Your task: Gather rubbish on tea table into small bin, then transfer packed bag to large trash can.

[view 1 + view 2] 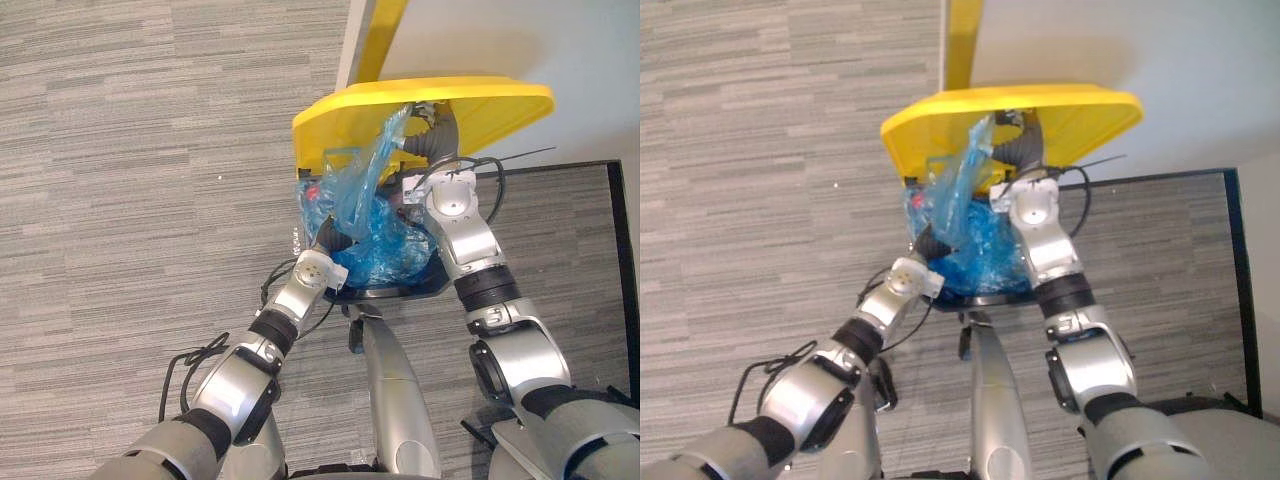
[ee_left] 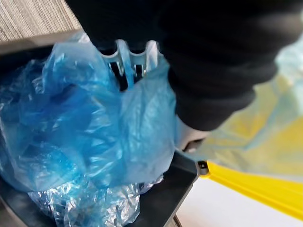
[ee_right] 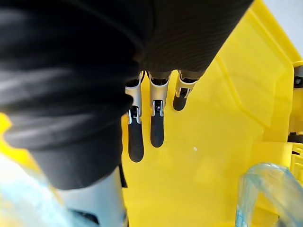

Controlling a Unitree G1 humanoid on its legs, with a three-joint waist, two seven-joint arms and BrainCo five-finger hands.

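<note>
The large trash can's yellow lid point(image 1: 480, 105) stands raised over its dark body point(image 1: 400, 290). My right hand point(image 1: 443, 130) reaches up under the lid, and its straight fingers point(image 3: 156, 127) press flat on the lid's yellow underside point(image 3: 227, 142), so it is open. A crumpled blue plastic bag point(image 1: 385, 245) sits in the can's mouth, one stretched strip of it rising to the lid's edge. My left hand point(image 1: 328, 235) is buried in the bag's left side; the blue plastic point(image 2: 94, 132) drapes over it above the can's dark rim point(image 2: 175, 189). A translucent blue loop point(image 3: 265, 189) shows beside the right hand.
The can stands against a white wall point(image 1: 520, 40) with a yellow upright strip point(image 1: 385, 35) at its corner. Grey striped carpet point(image 1: 150, 200) spreads to the left. A dark line point(image 1: 622, 260) borders the carpet patch at the right.
</note>
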